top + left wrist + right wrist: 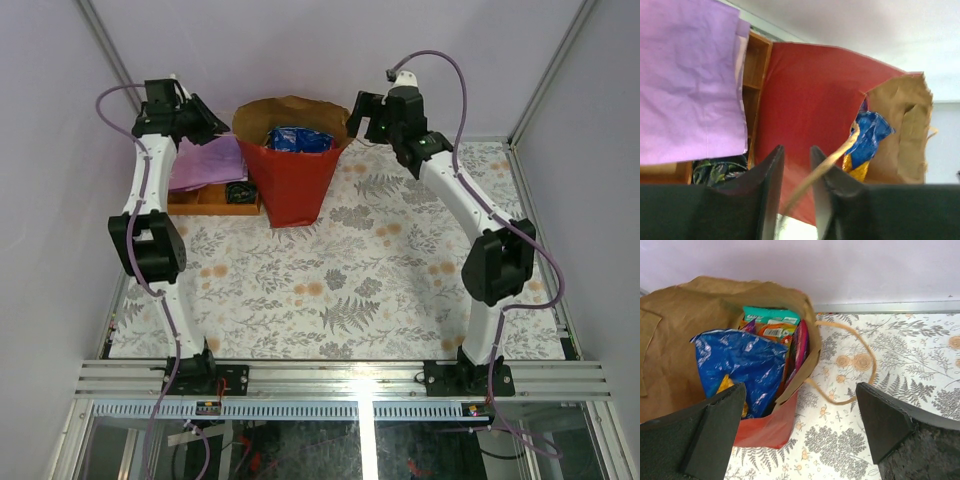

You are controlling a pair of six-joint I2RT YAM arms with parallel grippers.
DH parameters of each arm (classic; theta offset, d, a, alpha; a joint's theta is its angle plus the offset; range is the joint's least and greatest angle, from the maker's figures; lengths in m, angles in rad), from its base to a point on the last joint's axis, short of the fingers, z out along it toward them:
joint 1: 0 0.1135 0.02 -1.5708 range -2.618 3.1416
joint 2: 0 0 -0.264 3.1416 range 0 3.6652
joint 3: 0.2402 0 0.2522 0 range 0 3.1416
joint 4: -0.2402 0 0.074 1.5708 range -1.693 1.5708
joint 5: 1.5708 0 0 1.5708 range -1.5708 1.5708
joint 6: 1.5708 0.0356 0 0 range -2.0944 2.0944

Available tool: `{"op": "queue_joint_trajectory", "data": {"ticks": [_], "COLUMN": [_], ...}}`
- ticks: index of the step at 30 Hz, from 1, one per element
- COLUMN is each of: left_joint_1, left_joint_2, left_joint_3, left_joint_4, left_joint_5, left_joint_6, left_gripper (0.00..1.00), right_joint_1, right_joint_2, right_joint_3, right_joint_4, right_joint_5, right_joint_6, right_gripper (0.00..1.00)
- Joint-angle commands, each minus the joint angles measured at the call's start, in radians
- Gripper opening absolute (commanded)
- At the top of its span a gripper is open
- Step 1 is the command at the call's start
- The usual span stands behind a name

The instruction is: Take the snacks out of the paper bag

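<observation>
Right hand (801,390) gapes wide beside the upright red paper bag (767,430), shiny blue, teal, orange snacks (745,365) inside

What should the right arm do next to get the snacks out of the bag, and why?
Probably close the right gripper on the paper bag's right handle: its jaws are open around that loop, beside the rim, and nothing is gripped yet.

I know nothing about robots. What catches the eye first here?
A tall red paper bag stands at the table's far side, a shiny blue packet showing in its open top. The left gripper and right gripper flank its rim; a purple cloth lies left of it.
</observation>
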Motion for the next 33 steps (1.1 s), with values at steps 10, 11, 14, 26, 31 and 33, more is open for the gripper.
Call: {"op": "queue_joint_trajectory", "data": {"ticks": [10,11,14,26,31,33], "left_joint_1": [-0.039,-0.053,-0.097,-0.179,-0.263,-0.3], "left_joint_2": [0.056,0.06,0.085,0.068,0.123,0.156], "left_joint_3": [0.186,0.201,0.264,0.31,0.319,0.336], "left_joint_4": [0.203,0.198,0.165,0.132,0.124,0.119], "left_joint_5": [0.247,0.237,0.196,0.084,0.087,0.091], "left_joint_6": [-0.112,-0.106,-0.078,-0.056,-0.032,-0.028], "left_gripper": [0.0,0.0,0.0,0.0,0.0,0.0], "right_joint_1": [-0.071,-0.073,-0.08,-0.133,-0.133,-0.133], "right_joint_2": [0.352,0.36,0.36,0.243,0.197,0.179], "right_joint_3": [0.413,0.403,0.331,-0.069,-0.333,-0.455], "right_joint_4": [-0.104,-0.101,-0.068,0.17,0.363,0.465], "right_joint_5": [-0.117,-0.124,-0.15,-0.217,-0.285,-0.293], "right_joint_6": [-0.001,0.003,0.022,0.15,0.345,0.458], "right_gripper": [0.86,0.83,0.75,0.19,0.2,0.2]}}
